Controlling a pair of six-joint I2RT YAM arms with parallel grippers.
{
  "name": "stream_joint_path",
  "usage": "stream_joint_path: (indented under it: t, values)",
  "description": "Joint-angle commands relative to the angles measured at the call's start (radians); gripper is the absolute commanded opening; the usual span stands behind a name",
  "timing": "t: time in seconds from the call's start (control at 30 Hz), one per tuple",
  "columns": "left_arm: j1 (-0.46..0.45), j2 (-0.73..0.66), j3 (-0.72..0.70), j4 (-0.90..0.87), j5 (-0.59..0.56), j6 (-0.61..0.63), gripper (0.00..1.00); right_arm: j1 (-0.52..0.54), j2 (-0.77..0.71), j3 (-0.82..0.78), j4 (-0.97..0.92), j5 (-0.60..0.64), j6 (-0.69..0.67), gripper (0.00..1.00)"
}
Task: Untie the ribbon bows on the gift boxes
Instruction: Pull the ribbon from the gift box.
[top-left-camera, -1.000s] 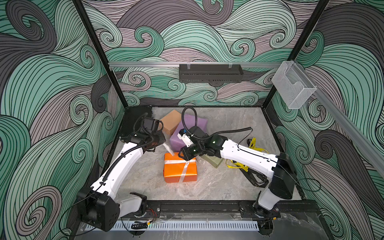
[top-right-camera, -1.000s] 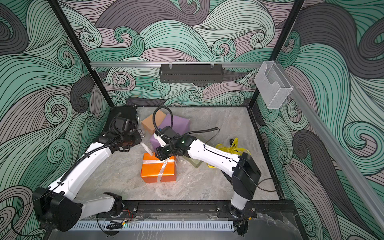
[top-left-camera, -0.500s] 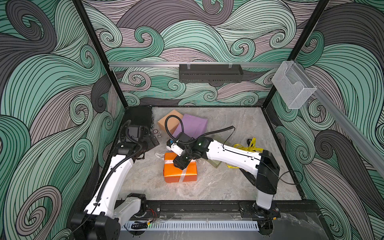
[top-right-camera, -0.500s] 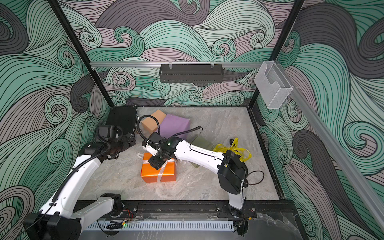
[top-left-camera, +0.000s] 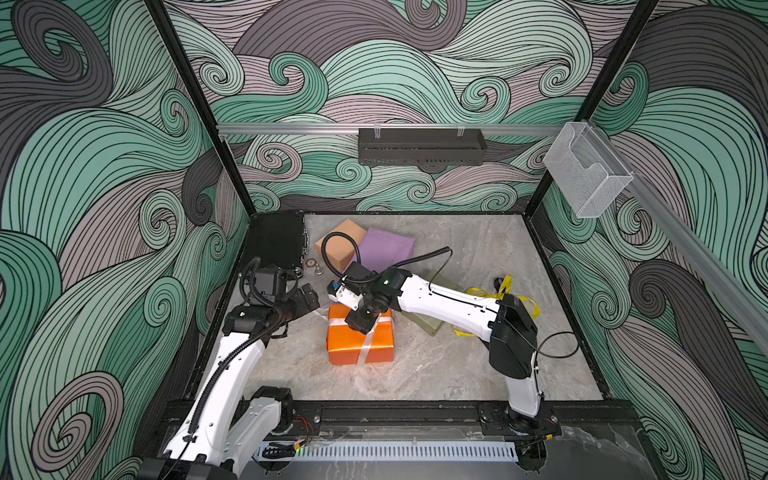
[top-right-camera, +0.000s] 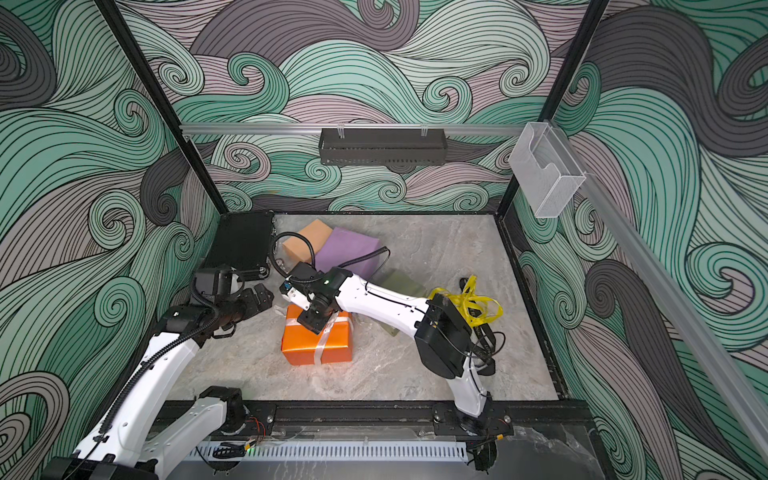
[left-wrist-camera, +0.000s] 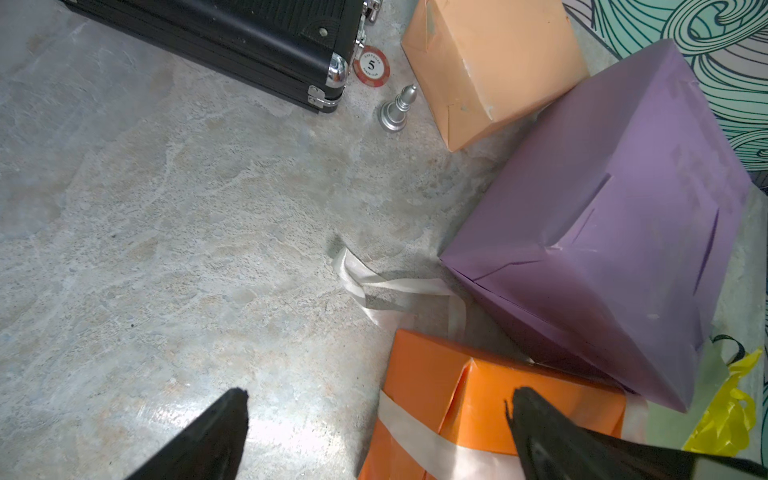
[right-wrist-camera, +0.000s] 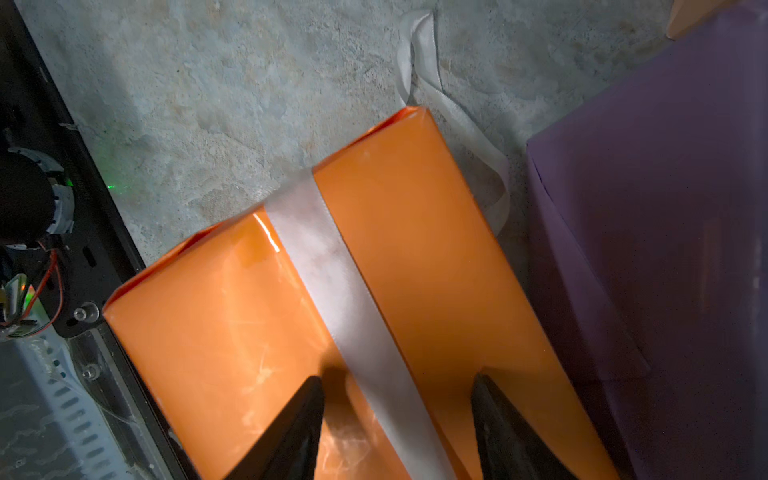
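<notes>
The orange gift box (top-left-camera: 345, 353) (top-right-camera: 299, 345) lies mid-table with a white ribbon (top-left-camera: 368, 345) (right-wrist-camera: 332, 282) banded round it. A loose end of that ribbon (left-wrist-camera: 386, 286) trails on the table by the box's far corner. My right gripper (top-left-camera: 361, 322) (right-wrist-camera: 397, 379) hangs open just over the box top, its fingers either side of the band. To the box's left my left gripper (top-left-camera: 309, 297) (left-wrist-camera: 376, 395) stands wide open and empty. Behind are the purple box (top-left-camera: 388, 249), the tan box (top-left-camera: 340, 245) and the olive box (top-right-camera: 401, 282). Yellow ribbons (top-right-camera: 469, 303) lie at the right.
A black hard case (top-left-camera: 276, 241) (left-wrist-camera: 232, 37) lies at the back left, with a poker chip (left-wrist-camera: 371, 66) and a silver pawn (left-wrist-camera: 397, 110) beside it. The right arm stretches over the olive box. A black frame rail (top-left-camera: 395, 411) runs along the table's front.
My left gripper opened, let the white ribbon end drop and drew back to the left. My right gripper opened and came forward and down over the orange box.
</notes>
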Motion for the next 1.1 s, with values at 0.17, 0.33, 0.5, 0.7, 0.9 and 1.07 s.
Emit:
stream_joint_path:
  t: [0.17, 0.33, 0.5, 0.7, 0.9, 1.07]
  values:
    - [-0.004, -0.005, 0.008, 0.01, 0.025, 0.013, 0.98, -0.011, 0.059, 0.049, -0.09, -0.015, -0.012, 0.53]
    - [-0.004, -0.008, 0.01, 0.011, 0.026, 0.013, 0.99, 0.019, 0.031, -0.007, -0.089, 0.004, -0.016, 0.43]
    - [-0.004, -0.009, 0.01, 0.011, 0.029, 0.013, 0.99, 0.031, 0.022, -0.023, -0.088, 0.036, -0.004, 0.29]
    - [-0.004, -0.013, 0.01, 0.011, 0.032, 0.013, 0.99, 0.039, 0.007, -0.03, -0.082, 0.038, 0.008, 0.17]
    - [-0.004, -0.013, 0.009, 0.013, 0.034, 0.013, 0.98, 0.039, -0.012, -0.038, -0.079, 0.014, 0.008, 0.09]
    - [-0.004, -0.016, 0.01, 0.013, 0.035, 0.014, 0.99, 0.038, -0.022, -0.031, -0.065, 0.012, 0.014, 0.0]
